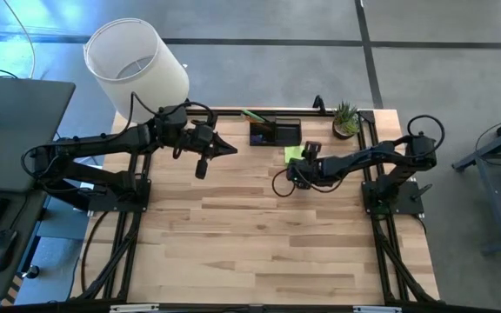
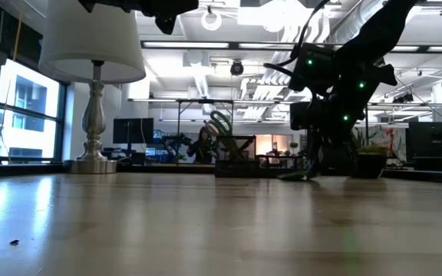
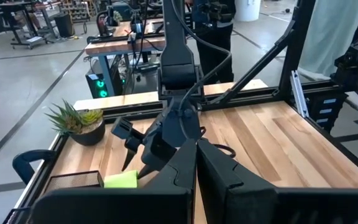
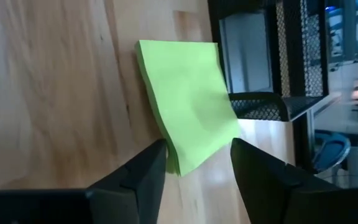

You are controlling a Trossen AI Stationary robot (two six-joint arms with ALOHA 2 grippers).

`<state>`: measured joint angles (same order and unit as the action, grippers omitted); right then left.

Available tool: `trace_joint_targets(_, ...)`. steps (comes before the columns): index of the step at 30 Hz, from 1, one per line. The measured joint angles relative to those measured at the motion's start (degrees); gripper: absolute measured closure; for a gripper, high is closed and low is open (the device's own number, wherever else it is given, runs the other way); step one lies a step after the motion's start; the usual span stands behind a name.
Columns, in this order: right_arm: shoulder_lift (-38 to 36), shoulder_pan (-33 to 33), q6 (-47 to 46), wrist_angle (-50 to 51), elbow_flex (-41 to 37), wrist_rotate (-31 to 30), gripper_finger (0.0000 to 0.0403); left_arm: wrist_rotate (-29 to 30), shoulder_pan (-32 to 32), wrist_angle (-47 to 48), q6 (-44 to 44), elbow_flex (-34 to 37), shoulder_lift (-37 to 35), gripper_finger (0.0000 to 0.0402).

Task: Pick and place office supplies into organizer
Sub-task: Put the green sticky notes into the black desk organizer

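No legible brands, labels or writing on any item.

Sticky pad [image 4: 188, 102]: lime-green, square, a stack of thin sheets, lying flat on the bench [image 1: 259, 243] near the far edge, just beside the organizer [image 1: 276, 133] on its near side. Also visible in the high view [image 1: 293, 154] and, partly, past the left fingers [image 3: 120, 180].

Organizer: small, black, mesh-walled, open compartments, set at the far edge of the bench, middle-right. Green-handled scissors [image 1: 255, 116] standing in its left compartment.

Right gripper [image 4: 197, 163]: lowered to the bench at the pad, arm stretched in from the right edge, wrist bent down. Jaws released, one finger on either side of a corner of the pad; contact with the pad cannot be told. Same gripper in the high view [image 1: 305, 158].

Left gripper [image 1: 230, 149]: held above the bench near the far-left corner, arm level, pointing toward the organizer. Jaws clenched, nothing between them.

Lamp [image 1: 137, 63] at the far-left corner. Potted plant [image 1: 346, 119] at the far-right corner.
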<state>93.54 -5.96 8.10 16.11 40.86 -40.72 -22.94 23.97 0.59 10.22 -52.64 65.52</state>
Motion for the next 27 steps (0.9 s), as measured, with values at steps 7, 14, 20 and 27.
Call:
trace_joint_targets(7, 0.0, -0.14, 5.0, -3.26, 0.0, -0.58, 0.0256, 0.0, 0.0, -0.07, -0.01, 0.0, 0.0, 0.0401)
trace_joint_targets(14, -0.02, -0.54, 7.49, -5.53, 0.0, -0.23, 0.0292, 0.0, 0.0, -0.06, -0.02, 0.0, 0.0, 0.0401)
trace_joint_targets(20, -0.04, -1.74, 8.86, -7.0, 0.0, 1.99, 0.0357, 0.0, 0.0, -0.04, -0.02, 0.0, 0.0, 0.0401)
trace_joint_targets(27, -0.13, -2.3, 11.82, -8.84, 0.0, 2.01, 0.0393, 0.0, 0.0, 0.03, -0.02, 0.0, 0.0, 0.0401)
